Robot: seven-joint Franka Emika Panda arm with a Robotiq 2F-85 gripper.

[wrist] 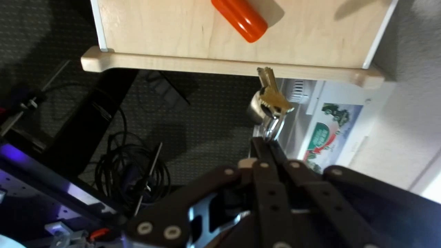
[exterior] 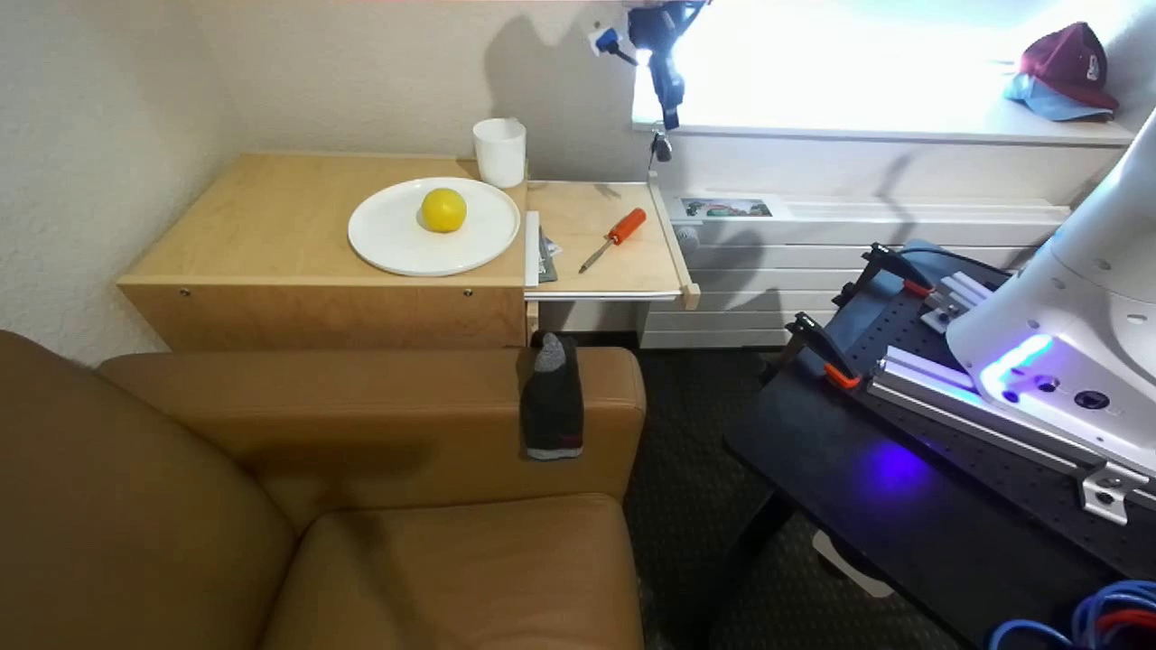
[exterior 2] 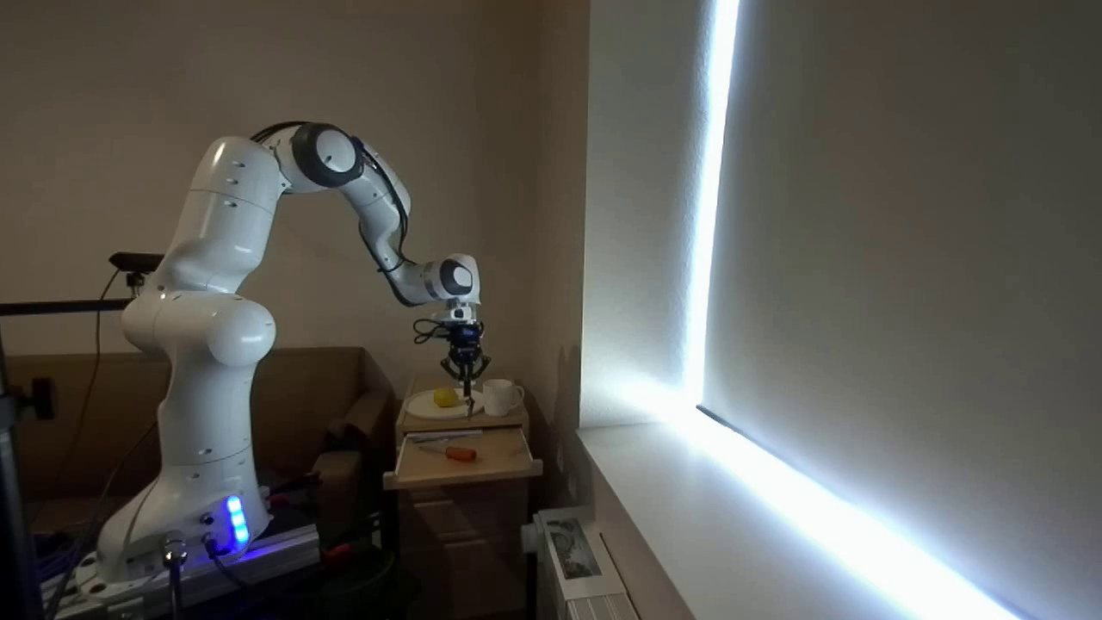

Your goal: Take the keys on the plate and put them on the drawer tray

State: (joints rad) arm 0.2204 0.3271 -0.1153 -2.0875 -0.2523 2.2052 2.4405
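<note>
Pick-up looks done — the keys (wrist: pixel 272 98) hang pinched in the end effector (wrist: pixel 266 142), clear of the plate (exterior: pixel 388 235) and near the right rim of the tray (exterior: pixel 641 266) in an exterior view — leaving, I judge, 2 steps: shifting left over it and letting go.

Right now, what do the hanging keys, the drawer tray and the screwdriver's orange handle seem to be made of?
The keys look like metal, brassy and silvery, with bright glints. The drawer tray seems wood or veneer, smooth and pale, showing faint grain. The screwdriver handle is probably glossy plastic, judging by its bright highlight.
</note>
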